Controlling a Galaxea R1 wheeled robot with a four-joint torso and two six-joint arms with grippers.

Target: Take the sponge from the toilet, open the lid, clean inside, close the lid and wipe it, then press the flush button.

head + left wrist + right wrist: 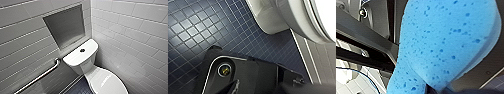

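Sponge (pixel 446 45), bright blue and pitted, sits pinched at its narrow end in my right claw (pixel 434 90), close up against the right wrist camera. Whether my left claw is spread or pressed together I cannot tell; that wrist hangs low over the dark blue tiled floor (pixel 198 30), near the foot of the toilet (pixel 273 17). From my head I see the toilet in a corner of white tiled walls (pixel 137 30), lid (pixel 107 82) down, a round button (pixel 82 50) on the tank (pixel 75 58). A steel bar (pixel 40 76) slants along the left wall, below a grey niche (pixel 66 25).
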